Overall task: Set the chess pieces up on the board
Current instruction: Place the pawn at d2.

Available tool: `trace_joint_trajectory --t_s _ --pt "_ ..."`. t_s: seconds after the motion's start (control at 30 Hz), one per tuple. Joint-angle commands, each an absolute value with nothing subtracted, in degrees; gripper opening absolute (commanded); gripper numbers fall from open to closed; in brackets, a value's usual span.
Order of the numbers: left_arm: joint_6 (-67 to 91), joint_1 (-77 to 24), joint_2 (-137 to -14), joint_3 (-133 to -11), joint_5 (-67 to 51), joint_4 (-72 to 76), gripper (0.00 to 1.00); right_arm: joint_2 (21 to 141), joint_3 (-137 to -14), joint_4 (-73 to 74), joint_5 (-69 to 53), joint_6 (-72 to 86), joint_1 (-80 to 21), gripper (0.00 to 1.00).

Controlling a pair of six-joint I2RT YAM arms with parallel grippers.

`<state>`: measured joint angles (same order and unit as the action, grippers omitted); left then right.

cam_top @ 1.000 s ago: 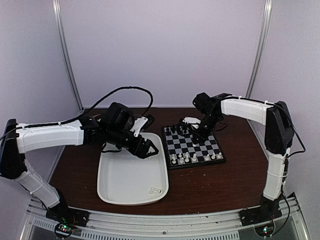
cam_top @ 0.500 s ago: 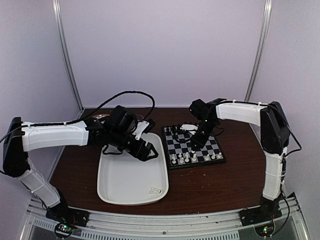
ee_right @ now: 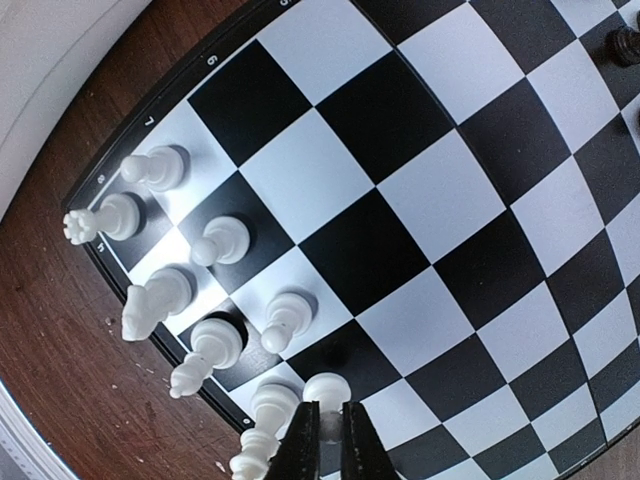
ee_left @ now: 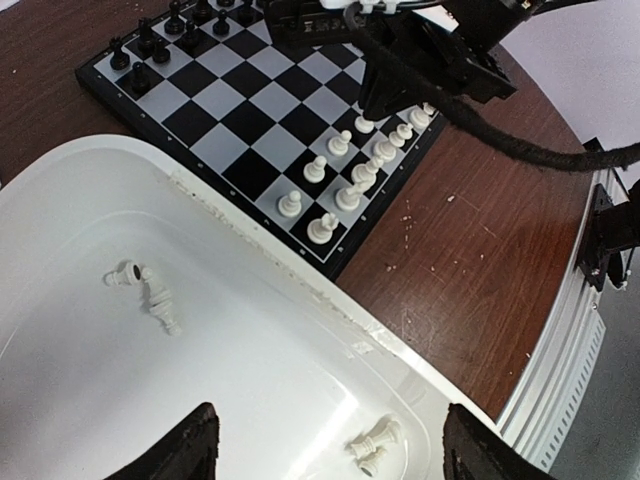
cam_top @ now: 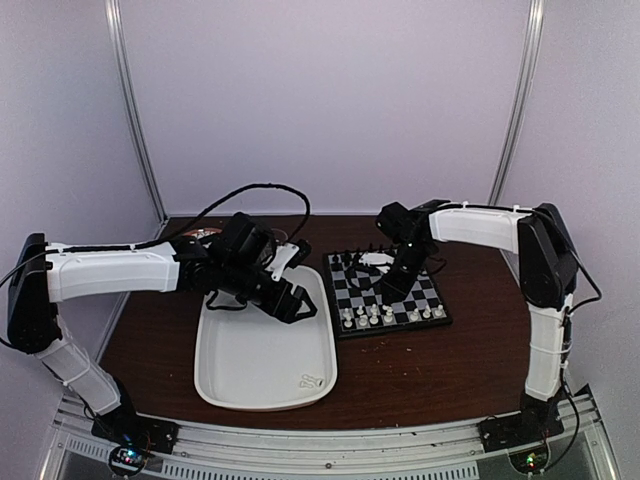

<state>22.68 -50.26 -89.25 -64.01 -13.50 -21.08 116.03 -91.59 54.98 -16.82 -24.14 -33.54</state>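
- Board lies flat on the brown tabletop, just to the right of a white tray, with a narrow strip of tabletop between them.
- White chess pieces stand upright in 2 rows along the board edge nearest the arm bases. Black chessmen stand along the opposite, far edge.
- Right hand is lowered over the white rows, close above the board surface. Its fingers are almost together, with only a thin slit between them.
- 1 white pawn stands upright directly at those fingertips, on a square in the inner white row. It cannot be told whether the tips pinch its base or only sit beside it.
- In the top view the right hand sits over the middle of the near half of the board, and the arm reaches in from the right.
- Left hand hovers above the tray with its fingers spread wide and nothing between them. In the top view it hangs over the tray's far right corner, beside the board.
- 4 loose white pieces lie on their sides inside the tray. 1 pair lies together on the tray floor, and the other pair lies by the tray's near right corner, close to the rim.
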Motion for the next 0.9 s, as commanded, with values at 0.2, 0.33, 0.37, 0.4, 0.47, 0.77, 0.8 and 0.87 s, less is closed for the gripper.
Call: trace_joint_trajectory --t_s 0.2,0.33,0.37,0.4,0.47,0.77,0.8,0.87 --pt "23.2 -50.1 -89.5 -63.9 -13.8 -19.8 0.77 118.1 -91.7 54.9 -15.4 -24.7 -34.0 0.08" --pt "23.3 -50.2 -89.4 -63.6 -13.7 -19.6 0.77 118.1 -91.8 54.7 -15.0 -24.7 -34.0 0.09" --pt "23.4 -50.2 -89.3 -63.6 -13.8 -19.6 0.77 118.1 -91.8 54.6 -14.9 -24.6 -34.0 0.09" --pt "23.4 -50.2 -89.4 -63.6 -13.8 -19.5 0.77 118.1 -91.9 54.6 -14.8 -24.6 -34.0 0.12" --pt "23.4 -50.2 -89.4 -63.6 -13.8 -19.5 0.77 118.0 -91.9 54.5 -14.8 -24.5 -34.0 0.17" --pt "23.1 -50.1 -89.8 -64.1 -13.4 -19.8 0.77 116.5 -92.1 54.6 -14.7 -23.8 -34.0 0.25" --pt "23.1 -50.2 -89.7 -64.1 -12.4 -20.1 0.77 115.7 -92.1 54.5 -14.7 -23.6 -34.0 0.25" --pt "22.7 -50.1 -89.1 -63.9 -9.0 -20.7 0.79 113.8 -92.6 54.9 -14.7 -23.4 -34.0 0.26"
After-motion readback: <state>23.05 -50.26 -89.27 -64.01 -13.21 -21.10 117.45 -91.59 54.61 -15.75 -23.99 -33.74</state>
